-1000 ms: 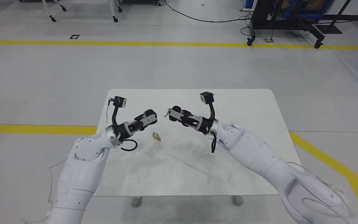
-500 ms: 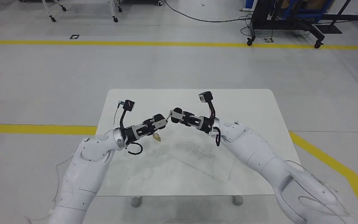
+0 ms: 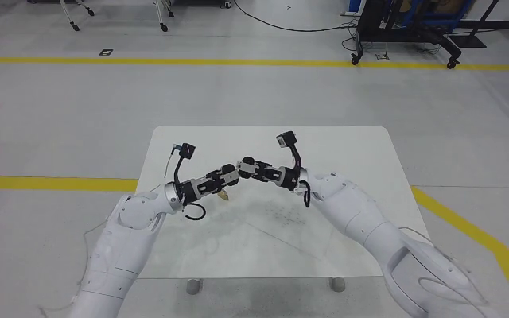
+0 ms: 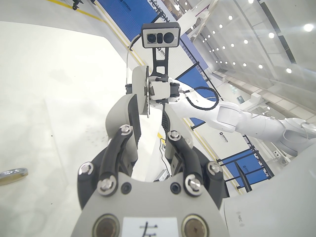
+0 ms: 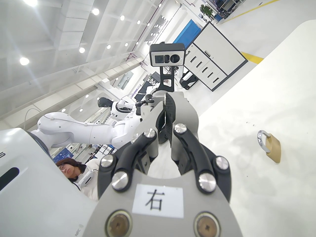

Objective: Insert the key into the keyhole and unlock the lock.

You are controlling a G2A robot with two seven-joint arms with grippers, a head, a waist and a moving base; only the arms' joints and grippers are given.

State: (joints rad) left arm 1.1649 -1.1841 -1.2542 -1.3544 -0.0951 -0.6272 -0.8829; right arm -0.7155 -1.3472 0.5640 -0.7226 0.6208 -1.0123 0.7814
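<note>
I saw the left end effector apart and the right end effector together, tips nearly meeting over the desk, with the padlock lying nearby.

Your left end effector and right end effector meet tip to tip above the middle of the bench, so each blocks the other's way straight ahead. The lock lies on the bench near the left tip. You have room to pass toward the bench's side edges and far edge.
</note>
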